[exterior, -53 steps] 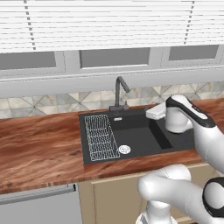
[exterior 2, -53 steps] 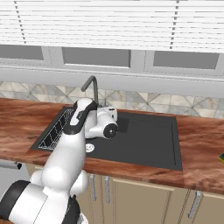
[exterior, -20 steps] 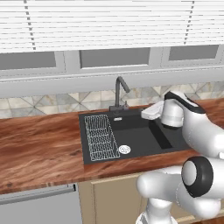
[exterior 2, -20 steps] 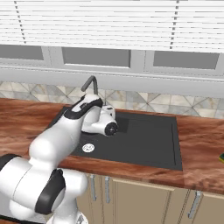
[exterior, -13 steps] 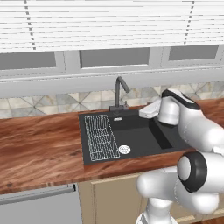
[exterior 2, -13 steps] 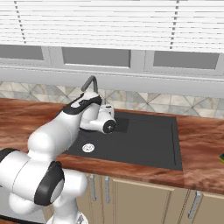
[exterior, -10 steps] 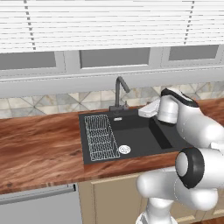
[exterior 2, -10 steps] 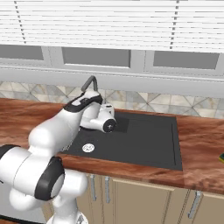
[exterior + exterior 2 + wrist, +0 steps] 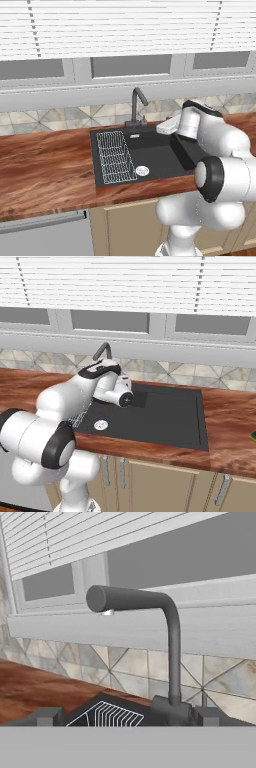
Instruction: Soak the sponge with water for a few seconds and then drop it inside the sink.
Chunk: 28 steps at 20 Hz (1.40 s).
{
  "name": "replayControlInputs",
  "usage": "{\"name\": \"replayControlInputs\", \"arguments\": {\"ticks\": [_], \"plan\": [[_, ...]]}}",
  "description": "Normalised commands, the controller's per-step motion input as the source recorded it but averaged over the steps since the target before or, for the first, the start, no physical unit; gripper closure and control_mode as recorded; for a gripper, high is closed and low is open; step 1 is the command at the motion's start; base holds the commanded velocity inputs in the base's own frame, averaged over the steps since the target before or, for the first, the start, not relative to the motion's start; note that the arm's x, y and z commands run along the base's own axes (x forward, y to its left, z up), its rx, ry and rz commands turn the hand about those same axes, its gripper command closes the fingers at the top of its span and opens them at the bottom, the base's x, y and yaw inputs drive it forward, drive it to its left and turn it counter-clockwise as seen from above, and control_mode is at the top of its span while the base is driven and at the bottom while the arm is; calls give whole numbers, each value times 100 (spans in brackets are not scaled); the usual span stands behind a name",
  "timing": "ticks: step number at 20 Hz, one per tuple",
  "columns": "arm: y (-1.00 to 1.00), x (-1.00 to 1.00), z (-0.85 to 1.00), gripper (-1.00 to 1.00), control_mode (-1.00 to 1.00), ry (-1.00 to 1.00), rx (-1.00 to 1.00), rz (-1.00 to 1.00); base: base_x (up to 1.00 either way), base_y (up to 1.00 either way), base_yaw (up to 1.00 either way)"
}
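Wooden counter (image 9: 45, 170) surrounds black sink (image 9: 155, 155) beneath shuttered windows (image 9: 125, 30).

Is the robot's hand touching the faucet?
Apart. In the hand view the faucet stands ahead of the camera, with backsplash visible around it and no finger against it.

Sink (image 9: 155, 159) set into the table (image 9: 45, 170). Wire rack (image 9: 116, 156) in sink's left part, drain (image 9: 142, 171) just right of it. Faucet (image 9: 136, 106) at far edge, windows (image 9: 131, 66) behind.
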Motion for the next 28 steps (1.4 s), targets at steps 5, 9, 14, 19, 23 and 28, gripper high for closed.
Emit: {"name": "replayControlInputs", "arguments": {"ticks": [5,9,14,19,23,28], "plan": [[0,11,-6,-100,-100,0,0,0,0,0,0],[0,16,-5,-100,-100,0,0,0,0,0,0],[0,20,-11,-100,-100,0,0,0,0,0,0],[0,19,-14,-100,-100,0,0,0,0,0,0],[0,19,-14,-100,-100,0,0,0,0,0,0],[0,21,-6,-100,-100,0,0,0,0,0,0]]}}
